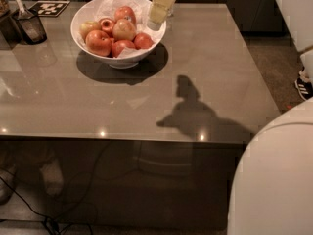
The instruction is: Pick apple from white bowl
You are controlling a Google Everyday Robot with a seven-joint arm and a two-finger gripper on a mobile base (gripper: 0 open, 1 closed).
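Observation:
The white bowl (120, 59) stands at the back left of the grey table (205, 67), lined with crumpled white paper. It holds several red and yellow-green apples; one red apple (98, 42) lies at the front left and a paler one (124, 29) in the middle. My gripper (156, 22), pale yellow, comes down from the top edge and hangs over the bowl's right rim, just right of the apples. Its upper part is cut off by the top of the view.
A small dark container with a utensil (30, 26) stands at the far left, with a black-and-white marker tag (51, 7) behind it. My white body (274, 180) fills the lower right. A person's shoe (304, 87) is on the floor at right. Cables lie under the table.

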